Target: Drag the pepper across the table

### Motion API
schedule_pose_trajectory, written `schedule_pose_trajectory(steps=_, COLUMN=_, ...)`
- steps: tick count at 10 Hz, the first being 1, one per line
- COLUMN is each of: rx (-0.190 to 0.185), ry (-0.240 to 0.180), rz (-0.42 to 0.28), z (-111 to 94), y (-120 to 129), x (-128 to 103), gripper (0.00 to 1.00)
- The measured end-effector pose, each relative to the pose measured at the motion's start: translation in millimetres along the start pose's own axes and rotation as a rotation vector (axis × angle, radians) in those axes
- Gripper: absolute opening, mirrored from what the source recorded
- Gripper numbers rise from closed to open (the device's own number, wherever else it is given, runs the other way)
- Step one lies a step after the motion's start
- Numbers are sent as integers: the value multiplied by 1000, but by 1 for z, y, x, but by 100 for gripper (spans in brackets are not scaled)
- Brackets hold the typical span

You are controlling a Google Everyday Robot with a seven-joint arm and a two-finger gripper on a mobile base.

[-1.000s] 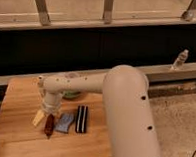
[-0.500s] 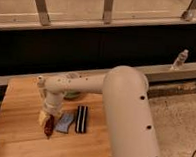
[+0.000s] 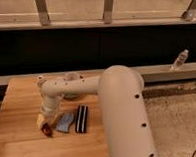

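The pepper (image 3: 47, 130) is a small dark red-brown piece lying on the light wooden table (image 3: 17, 105) near its front left. My gripper (image 3: 42, 121) hangs from the big white arm (image 3: 114, 109) and points down right on the pepper's upper end. Its pale fingers (image 3: 41, 120) are shut on the pepper, whose lower tip pokes out below them. The rest of the pepper is hidden by the fingers.
A blue-grey cloth-like piece (image 3: 65, 122) lies just right of the pepper, with a black-and-white striped block (image 3: 81, 118) beside it. A greenish bowl-like object (image 3: 70, 94) sits behind the arm. A clear bottle (image 3: 180, 59) stands on the far ledge at right.
The gripper has come down onto the pepper and its fingers have closed from wide apart to shut. The cloth and the striped block have stayed put.
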Motion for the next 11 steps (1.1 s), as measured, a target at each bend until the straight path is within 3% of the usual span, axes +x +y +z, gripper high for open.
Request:
schedule_pose_trajectory(steps=3, rx=7, ry=-15, rz=-5, z=-4, y=-1, x=-1, gripper=6)
schedule_pose_trajectory(steps=6, rx=9, ry=-58, rz=-24, z=-25, y=2, x=-8, gripper=6)
schedule_pose_trajectory(steps=11, rx=-8, ry=-46, rz=-68, z=-15, y=16, x=-15, gripper=6)
